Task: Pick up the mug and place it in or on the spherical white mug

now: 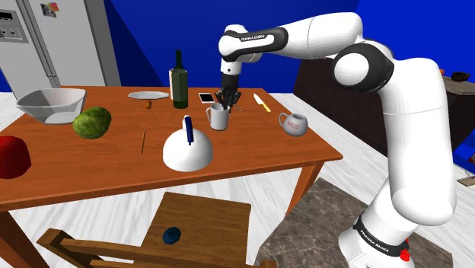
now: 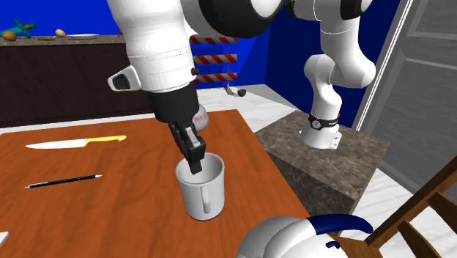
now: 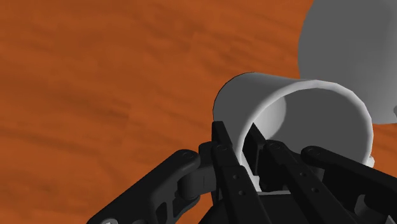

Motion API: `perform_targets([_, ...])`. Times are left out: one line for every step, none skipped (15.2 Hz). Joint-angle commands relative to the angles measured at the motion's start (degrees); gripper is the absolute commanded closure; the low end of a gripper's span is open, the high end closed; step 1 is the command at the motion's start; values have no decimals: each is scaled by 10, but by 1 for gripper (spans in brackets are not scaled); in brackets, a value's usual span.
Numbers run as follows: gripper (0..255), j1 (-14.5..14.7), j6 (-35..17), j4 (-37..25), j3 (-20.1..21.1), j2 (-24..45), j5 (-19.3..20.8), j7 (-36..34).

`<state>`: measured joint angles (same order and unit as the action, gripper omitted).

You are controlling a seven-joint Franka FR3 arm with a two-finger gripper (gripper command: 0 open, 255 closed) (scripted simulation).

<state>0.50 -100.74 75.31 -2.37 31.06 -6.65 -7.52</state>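
gripper (image 3: 236, 137) pinches the wall of the white mug (image 3: 305, 121), which stands on the table (image 1: 251, 156). i fear this thin rim grip lets it tilt and slip before the round mug (image 1: 294, 122).

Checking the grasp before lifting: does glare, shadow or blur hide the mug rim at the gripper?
Wrist view: no glare or blur, mug rim crisp, inside shaded grey, black gripper distinct. Second exterior view: evenly lit, no glare. Shoulder view: gripper dark over the mug.
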Motion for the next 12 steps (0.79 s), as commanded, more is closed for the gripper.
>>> perform_targets([255, -1, 13, -10, 0, -3, 0, -1])
perform_targets([255, -1, 20, -17, 0, -4, 1, -1])
perform_targets([255, -1, 28, -24, 0, -4, 1, -2])
perform_targets([255, -1, 35, -31, 0, -4, 1, -3])
perform_targets([255, -1, 43, -38, 0, -4, 1, -3])
perform_targets([255, -2, 50, -46, 0, -4, 1, -4])
perform_targets([255, -2, 58, -54, 0, -4, 1, -5])
perform_targets([255, -2, 66, -63, 0, -4, 1, -5])
perform_targets([255, -2, 74, -72, 0, -3, 1, -6])
perform_targets([255, -2, 82, -81, 0, -2, 1, -7])
perform_targets([255, -3, 91, -90, 0, -1, 1, -8])
perform_targets([255, -3, 99, -100, 0, 0, 1, -8])
